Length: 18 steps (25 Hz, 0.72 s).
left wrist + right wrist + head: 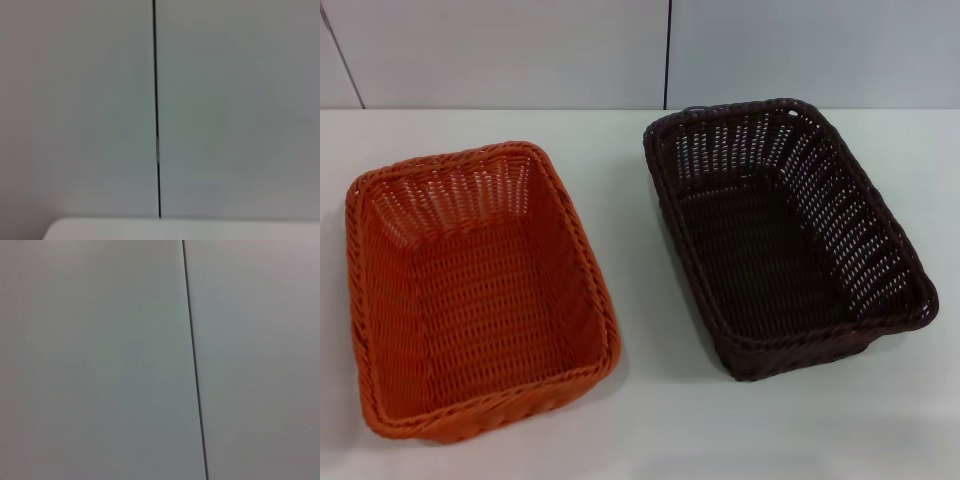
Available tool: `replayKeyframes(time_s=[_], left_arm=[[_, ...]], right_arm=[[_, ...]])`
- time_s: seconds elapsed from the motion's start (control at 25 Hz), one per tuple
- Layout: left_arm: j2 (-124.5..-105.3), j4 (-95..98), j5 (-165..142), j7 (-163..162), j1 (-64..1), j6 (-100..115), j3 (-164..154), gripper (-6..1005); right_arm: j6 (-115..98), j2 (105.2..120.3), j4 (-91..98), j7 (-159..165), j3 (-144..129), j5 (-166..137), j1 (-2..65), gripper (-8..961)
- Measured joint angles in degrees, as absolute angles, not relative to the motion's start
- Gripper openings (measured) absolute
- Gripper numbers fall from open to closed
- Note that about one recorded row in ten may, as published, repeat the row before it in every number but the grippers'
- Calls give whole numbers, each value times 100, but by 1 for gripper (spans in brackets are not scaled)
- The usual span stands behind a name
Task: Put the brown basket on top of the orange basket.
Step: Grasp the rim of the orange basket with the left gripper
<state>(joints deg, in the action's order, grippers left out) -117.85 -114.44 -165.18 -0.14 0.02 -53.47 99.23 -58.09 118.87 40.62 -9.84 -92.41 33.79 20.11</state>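
The orange basket (480, 290) lies on the white table at the left of the head view, empty, its long side running away from me. To its right, a hand's width apart, rests the brown basket (785, 235), also empty and turned slightly counterclockwise. Neither gripper nor arm appears in the head view. Both wrist views face a pale wall panel and show no fingers and no basket.
The white table (640, 400) ends at a grey-white wall (520, 50) with a dark vertical seam (667, 50) behind the baskets. The left wrist view shows that wall seam (156, 110) and a strip of table edge (180, 230); the right wrist view shows only wall and seam (194, 360).
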Motion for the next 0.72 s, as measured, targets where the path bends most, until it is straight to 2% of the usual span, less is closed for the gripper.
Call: replayKeyframes(time_s=[0.4, 0.68, 0.72], left_arm=[[-11796, -11469, -16550, 259, -84, -6051, 9640, 594], [-11794, -11336, -16551, 228, -238, -6624, 9737, 741], [-11795, -11310, -16551, 214, -304, -6819, 9772, 823]], right_arm=[[-5809, 11882, 4067, -984, -9237, 3374, 2023, 637], [-5809, 11877, 4111, -984, -9237, 3367, 1996, 637], [-5809, 11876, 4118, -984, -9237, 3366, 1992, 637]])
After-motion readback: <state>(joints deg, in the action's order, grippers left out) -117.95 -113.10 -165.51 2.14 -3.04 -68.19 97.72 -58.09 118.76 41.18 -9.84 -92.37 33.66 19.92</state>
